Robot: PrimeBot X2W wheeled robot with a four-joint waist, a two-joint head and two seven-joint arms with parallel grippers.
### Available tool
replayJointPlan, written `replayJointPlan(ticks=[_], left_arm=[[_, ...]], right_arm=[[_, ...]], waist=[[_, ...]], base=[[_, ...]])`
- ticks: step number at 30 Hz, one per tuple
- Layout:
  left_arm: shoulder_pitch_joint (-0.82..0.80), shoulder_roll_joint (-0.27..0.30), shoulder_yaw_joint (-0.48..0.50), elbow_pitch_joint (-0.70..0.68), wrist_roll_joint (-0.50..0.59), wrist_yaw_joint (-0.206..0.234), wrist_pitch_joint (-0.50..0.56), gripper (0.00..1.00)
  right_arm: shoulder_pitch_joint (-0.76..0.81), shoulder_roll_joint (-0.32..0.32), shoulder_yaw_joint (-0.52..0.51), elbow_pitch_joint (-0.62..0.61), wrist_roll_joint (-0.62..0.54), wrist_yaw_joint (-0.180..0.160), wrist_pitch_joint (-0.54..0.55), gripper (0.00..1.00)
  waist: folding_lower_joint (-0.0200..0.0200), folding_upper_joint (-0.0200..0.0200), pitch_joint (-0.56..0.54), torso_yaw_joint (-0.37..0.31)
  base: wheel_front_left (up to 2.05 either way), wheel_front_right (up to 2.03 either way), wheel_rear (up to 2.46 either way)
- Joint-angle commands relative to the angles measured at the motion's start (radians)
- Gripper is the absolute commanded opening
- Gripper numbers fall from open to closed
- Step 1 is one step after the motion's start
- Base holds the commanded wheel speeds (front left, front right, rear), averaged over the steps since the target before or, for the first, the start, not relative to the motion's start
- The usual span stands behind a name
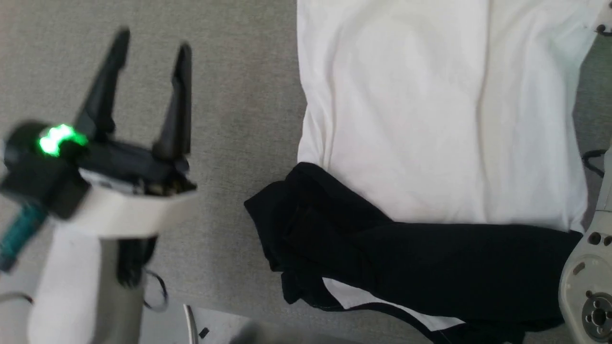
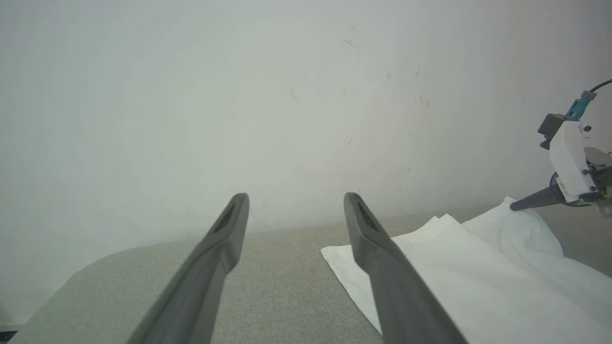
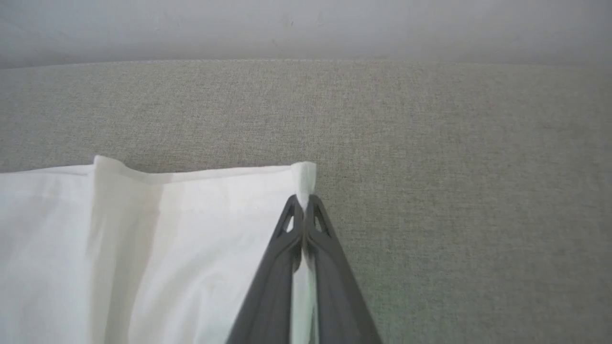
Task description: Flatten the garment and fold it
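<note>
The right gripper point(image 3: 303, 198) pinches a corner of the shirt point(image 1: 430, 119)
The shirt lies on the grey top point(image 1: 239, 95), right side of the frame, 1 black sleeve point(image 1: 430, 267) across its bottom. The pinch looks ready to pull it flat. The left gripper point(image 1: 154, 43), upper left, stands spread wide, holding nothing.
</note>
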State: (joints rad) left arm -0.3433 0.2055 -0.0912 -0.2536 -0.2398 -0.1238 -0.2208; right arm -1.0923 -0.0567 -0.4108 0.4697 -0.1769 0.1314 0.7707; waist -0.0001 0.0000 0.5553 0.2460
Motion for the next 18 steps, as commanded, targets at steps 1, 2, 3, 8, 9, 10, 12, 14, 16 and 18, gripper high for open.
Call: replayJointPlan(ticks=[1, 2, 3, 8, 9, 10, 12, 14, 16, 18], left_arm=[[-0.104, 0.032, -0.002, -0.004, -0.021, -0.007, 0.047, 1.0], [-0.15, 0.047, -0.014, 0.002, -0.04, -0.007, 0.077, 1.0], [-0.201, 0.061, -0.03, 0.013, -0.073, -0.007, 0.114, 1.0], [-0.424, 0.159, -0.133, 0.123, -0.184, -0.007, 0.305, 1.0], [-0.478, 0.184, -0.162, 0.165, -0.207, -0.007, 0.356, 1.0], [-0.528, 0.203, -0.193, 0.207, -0.237, -0.007, 0.404, 1.0], [-0.612, 0.209, -0.22, 0.298, -0.313, -0.007, 0.484, 1.0], [-0.684, 0.236, -0.263, 0.375, -0.326, -0.007, 0.54, 1.0], [-0.735, 0.229, -0.266, 0.457, -0.358, -0.007, 0.578, 1.0], [-0.777, 0.229, -0.287, 0.519, -0.372, -0.007, 0.62, 1.0]], right_arm=[[0.021, 0.0, 0.014, 0.002, 0.023, -0.001, -0.013, 0.0], [0.025, 0.001, 0.02, 0.001, 0.03, -0.001, -0.017, 0.0], [0.027, 0.001, 0.026, 0.001, 0.037, -0.001, -0.019, 0.0], [0.025, 0.002, 0.05, -0.004, 0.057, -0.001, -0.033, 0.0], [0.02, 0.002, 0.057, -0.004, 0.064, -0.001, -0.039, 0.0], [0.013, 0.003, 0.065, -0.004, 0.071, -0.001, -0.044, 0.0], [-0.003, 0.004, 0.083, 0.0, 0.085, -0.001, -0.055, 0.0], [-0.018, 0.005, 0.102, 0.01, 0.097, -0.001, -0.069, 0.0], [-0.033, 0.006, 0.128, 0.028, 0.119, -0.001, -0.08, 0.0], [-0.048, 0.006, 0.156, 0.047, 0.143, -0.001, -0.091, 0.0]], waist=[[0.0001, 0.0, -0.027, -0.039], [0.0001, 0.0, -0.028, -0.044], [0.0001, 0.0, -0.027, -0.049], [0.0001, 0.0, -0.005, -0.068], [0.0001, 0.0, 0.003, -0.075], [0.0001, 0.0, 0.014, -0.082], [0.0001, 0.0, 0.034, -0.096], [0.0001, 0.0, 0.048, -0.112], [0.0001, 0.0, 0.06, -0.126], [0.0001, 0.0, 0.071, -0.14]], base=[[0.0, 0.0, 0.0], [0.0, 0.0, 0.0], [0.0, 0.0, 0.0], [0.0, 0.0, 0.0], [0.0, 0.0, 0.0], [0.0, 0.0, 0.0], [0.0, 0.0, 0.0], [0.0, 0.0, 0.0], [0.0, 0.0, 0.0], [0.0, 0.0, 0.0]])
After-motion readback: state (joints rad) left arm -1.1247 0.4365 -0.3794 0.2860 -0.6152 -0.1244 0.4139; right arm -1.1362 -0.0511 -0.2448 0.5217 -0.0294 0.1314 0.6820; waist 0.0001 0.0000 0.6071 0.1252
